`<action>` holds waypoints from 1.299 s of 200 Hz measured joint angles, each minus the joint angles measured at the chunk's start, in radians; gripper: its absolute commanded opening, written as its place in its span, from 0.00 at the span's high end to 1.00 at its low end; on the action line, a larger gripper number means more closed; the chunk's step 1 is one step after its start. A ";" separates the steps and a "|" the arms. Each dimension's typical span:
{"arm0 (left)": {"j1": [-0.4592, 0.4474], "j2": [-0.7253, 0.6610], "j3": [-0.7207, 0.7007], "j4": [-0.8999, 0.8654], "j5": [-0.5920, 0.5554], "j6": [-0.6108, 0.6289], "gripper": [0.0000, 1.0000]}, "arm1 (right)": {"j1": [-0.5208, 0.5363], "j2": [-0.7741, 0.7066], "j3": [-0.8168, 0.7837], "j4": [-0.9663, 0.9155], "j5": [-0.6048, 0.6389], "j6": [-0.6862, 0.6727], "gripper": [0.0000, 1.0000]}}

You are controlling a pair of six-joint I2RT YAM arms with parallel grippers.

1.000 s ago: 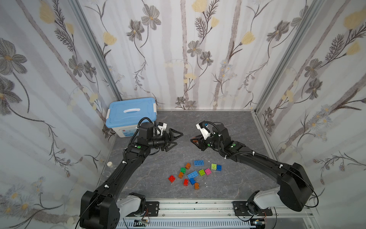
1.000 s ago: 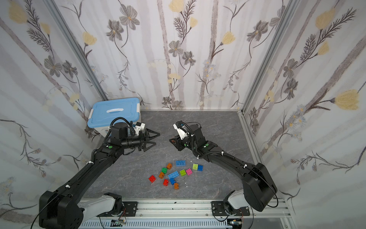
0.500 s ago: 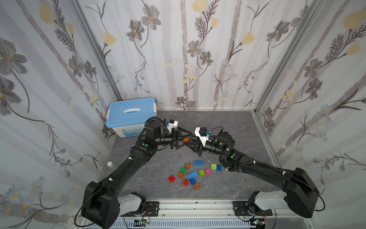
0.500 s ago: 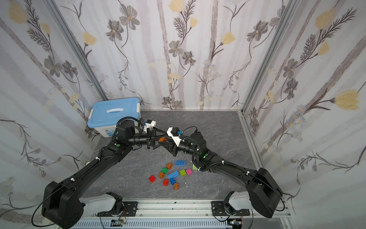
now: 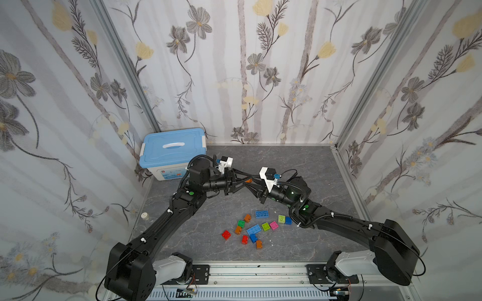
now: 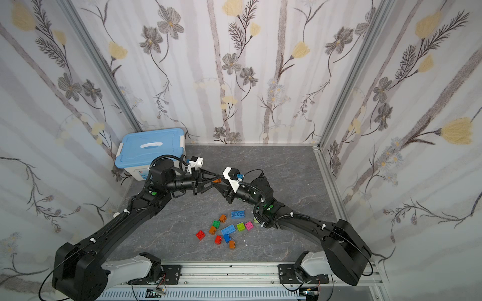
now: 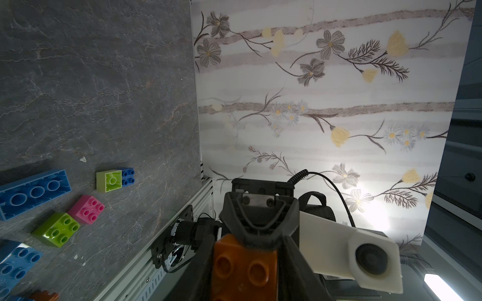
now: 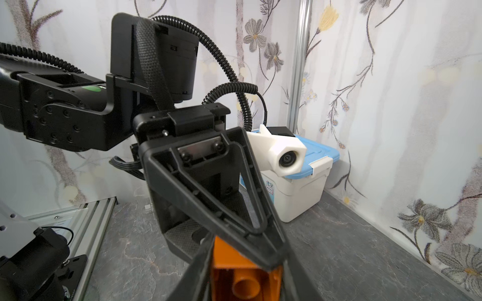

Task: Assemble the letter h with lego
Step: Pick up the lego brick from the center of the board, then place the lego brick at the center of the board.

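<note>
Both arms are raised over the grey table [image 5: 300, 166], and the grippers are seen tip to tip in the air in both top views.

Left gripper [image 5: 245, 178]: in the left wrist view its fingers [image 7: 200, 276] are pressed against opposite sides of the held orange brick [image 7: 243, 268]. The studs face that camera, and no gap is seen on either side.

Right gripper [image 5: 248, 184]: the jaws are drawn close and pinched on the same brick. In the right wrist view the brick's hollow underside is shown between the fingers [image 8: 193, 276]. One finger of the left gripper is laid across the brick's upper edge, so the two grips are set crosswise.

The held brick is kept clear of the table, farther from the robot base than the loose pile.

Remaining lego is noted flat on the table nearer the base, touched by neither gripper:
- A long blue brick [image 5: 262, 214] lies at the far edge of the pile.
- A second long blue brick [image 5: 253, 229] lies in the middle, set at an angle.
- A lime brick [image 5: 265, 226] and a pink brick [image 5: 273, 225] lie just beside each other.
- Another lime brick [image 5: 281, 218] is touching a small blue brick [image 5: 288, 220].
- A green brick [image 5: 241, 223] and a red brick [image 5: 226, 234] lie on the left side of the pile.
- Further orange, red and blue bricks are scattered among them.

A white storage box [image 5: 172, 149] with a light-blue lid is recorded in the far left corner, lid on, well apart from the bricks.
</note>
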 measured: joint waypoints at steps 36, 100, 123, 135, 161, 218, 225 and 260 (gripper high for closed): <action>0.001 0.000 0.000 0.009 -0.011 0.011 0.76 | -0.001 0.006 -0.005 0.024 0.011 0.009 0.62; 0.000 -0.018 0.128 -0.348 -0.137 0.275 0.74 | -0.001 -0.004 -0.013 -0.070 0.054 -0.021 0.19; 0.000 -0.003 0.175 -0.510 -0.273 0.431 0.74 | -0.002 -0.037 -0.046 -0.138 0.096 -0.014 0.13; 0.000 0.008 0.181 -0.566 -0.352 0.499 0.74 | -0.002 -0.056 -0.052 -0.196 0.134 -0.003 0.06; -0.014 0.049 0.170 -0.620 -0.541 0.610 0.76 | -0.010 -0.076 -0.035 -0.362 0.250 0.051 0.07; -0.118 0.348 0.187 -0.620 -0.961 0.766 0.71 | -0.084 -0.016 0.122 -0.871 0.506 0.270 0.11; -0.121 0.385 0.191 -0.612 -1.002 0.768 0.71 | -0.093 -0.006 0.138 -0.922 0.528 0.294 0.11; -0.130 0.555 0.214 -0.565 -1.129 0.773 0.71 | -0.102 0.001 0.137 -1.095 0.576 0.371 0.12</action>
